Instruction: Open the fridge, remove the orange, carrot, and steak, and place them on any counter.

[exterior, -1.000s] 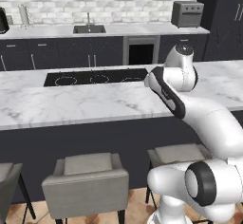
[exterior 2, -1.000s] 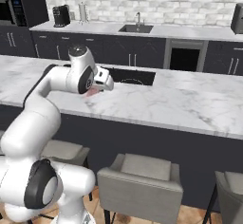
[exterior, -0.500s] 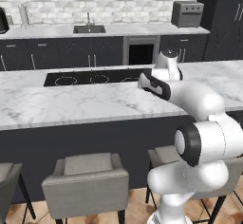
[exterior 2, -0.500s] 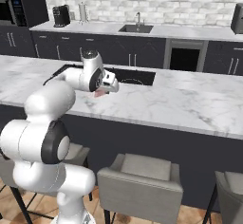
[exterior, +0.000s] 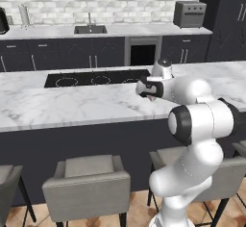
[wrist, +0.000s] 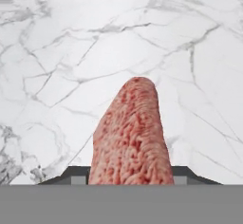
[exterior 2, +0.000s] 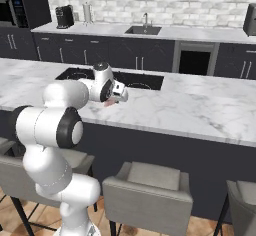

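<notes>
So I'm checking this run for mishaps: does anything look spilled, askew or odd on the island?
Nothing spilled or damaged. The one unusual sight is the raw steak held in the gripper above the bare marble counter, near the black cooktop. That fits the task.

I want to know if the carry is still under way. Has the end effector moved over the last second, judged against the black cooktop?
Yes. In the right base view the end effector has shifted rightward along the cooktop's front edge, carrying the steak.
</notes>
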Robot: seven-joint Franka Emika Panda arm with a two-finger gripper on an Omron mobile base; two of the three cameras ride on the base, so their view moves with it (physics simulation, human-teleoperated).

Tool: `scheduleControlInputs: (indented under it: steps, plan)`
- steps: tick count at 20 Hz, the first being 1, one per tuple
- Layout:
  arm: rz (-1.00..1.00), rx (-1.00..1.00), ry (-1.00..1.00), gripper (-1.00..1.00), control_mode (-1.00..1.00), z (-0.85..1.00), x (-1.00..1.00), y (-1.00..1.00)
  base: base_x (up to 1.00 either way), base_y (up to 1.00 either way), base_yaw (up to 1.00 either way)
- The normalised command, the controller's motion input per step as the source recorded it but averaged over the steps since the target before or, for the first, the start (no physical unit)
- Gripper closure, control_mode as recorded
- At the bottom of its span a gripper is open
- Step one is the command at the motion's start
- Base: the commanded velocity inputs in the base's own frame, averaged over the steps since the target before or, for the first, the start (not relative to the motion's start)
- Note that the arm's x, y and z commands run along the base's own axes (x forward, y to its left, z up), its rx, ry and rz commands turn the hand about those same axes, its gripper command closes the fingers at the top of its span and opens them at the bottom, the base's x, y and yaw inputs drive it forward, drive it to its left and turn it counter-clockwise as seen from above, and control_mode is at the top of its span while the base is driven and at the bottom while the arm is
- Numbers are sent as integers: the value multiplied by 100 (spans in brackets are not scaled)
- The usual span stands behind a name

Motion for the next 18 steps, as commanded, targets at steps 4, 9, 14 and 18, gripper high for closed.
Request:
scheduleControlInputs:
  steps: [4,9,14,18]
  plan:
    - [0,0,9,100,-100,-23,40,0,0,0,0]
    - [0,0,8,100,-100,-30,47,0,0,0,0]
    - [0,0,11,100,-100,-21,39,0,0,0,0]
    - [0,0,11,100,-100,-19,26,0,0,0,0]
